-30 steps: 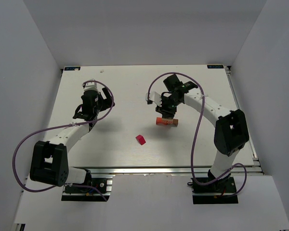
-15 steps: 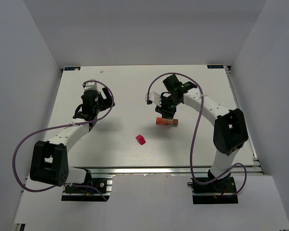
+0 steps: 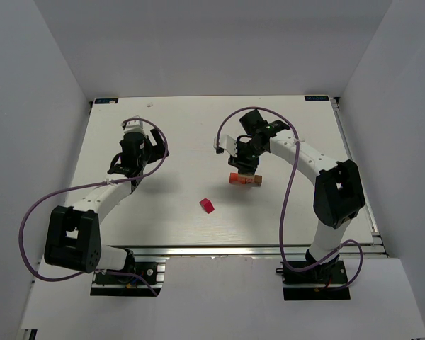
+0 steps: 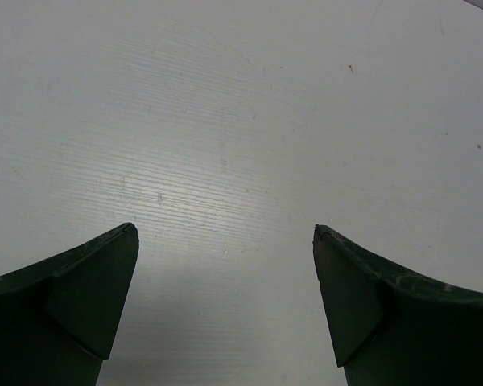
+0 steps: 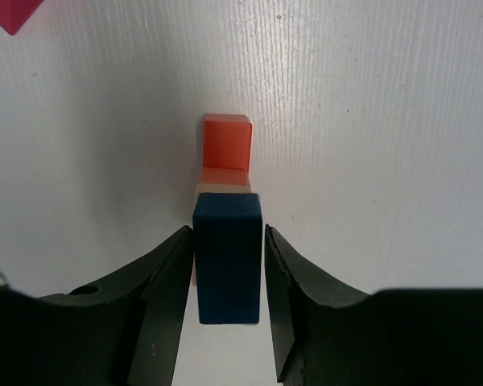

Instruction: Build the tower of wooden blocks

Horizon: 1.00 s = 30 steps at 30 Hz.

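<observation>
The wood block tower stands right of the table's middle. In the right wrist view it shows as an orange-red block over a salmon and a tan layer. My right gripper is shut on a blue block, jaws tight against its two sides, holding it directly over the tower's near end. A magenta-red block lies alone on the table, and its corner shows in the right wrist view. My left gripper is open and empty over bare table at the left.
The white table ends at a metal rail along the near edge. Grey walls enclose the left, right and far sides. Purple cables loop from both arms.
</observation>
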Motion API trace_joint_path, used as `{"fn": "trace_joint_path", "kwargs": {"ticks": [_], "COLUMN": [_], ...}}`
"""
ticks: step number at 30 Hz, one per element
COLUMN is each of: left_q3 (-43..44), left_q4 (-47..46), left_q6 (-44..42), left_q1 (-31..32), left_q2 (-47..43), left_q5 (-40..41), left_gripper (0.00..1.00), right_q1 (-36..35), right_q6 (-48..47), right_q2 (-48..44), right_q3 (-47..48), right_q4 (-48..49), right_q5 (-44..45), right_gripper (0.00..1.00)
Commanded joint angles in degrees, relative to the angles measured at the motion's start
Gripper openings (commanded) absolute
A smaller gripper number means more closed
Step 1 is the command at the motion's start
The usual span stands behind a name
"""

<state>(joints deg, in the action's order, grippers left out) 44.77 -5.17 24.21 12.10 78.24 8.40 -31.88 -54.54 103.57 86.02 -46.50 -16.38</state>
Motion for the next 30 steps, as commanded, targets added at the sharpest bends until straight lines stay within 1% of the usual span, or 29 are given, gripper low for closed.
{"fn": "trace_joint_path", "kwargs": {"ticks": [1,12,26,30], "left_q3": [1.98,1.90,1.81,1.63], "left_q4": [-0.54,-0.72,-1.16,-1.60], "left_q6": [-0.39,-0.48,-0.39,-0.39], "left_q1": [-0.41,-0.41,-0.32,-0.41], "left_q2": [-0.37,-0.45,-0.45,-0.37], "left_q5": [0.03,0.12,-0.32,-0.32], "left_gripper": [0.98,0.98,0.98,0.98], "right_q1": [0.15,0.24,0.15,0.15], "right_q6": [-0.83,-0.56,0.84,0.67], "right_q2": [0.23,0.32,-0.91,-1.44], "right_q3": [0.47,0.82,-1.03,-1.55], "right_q4": [0.09,-0.26,1.59,1.06], "right_q5": [0.21,0.65,3.02,3.11], "right_gripper": [0.46,0.48,0.48,0.50]}}
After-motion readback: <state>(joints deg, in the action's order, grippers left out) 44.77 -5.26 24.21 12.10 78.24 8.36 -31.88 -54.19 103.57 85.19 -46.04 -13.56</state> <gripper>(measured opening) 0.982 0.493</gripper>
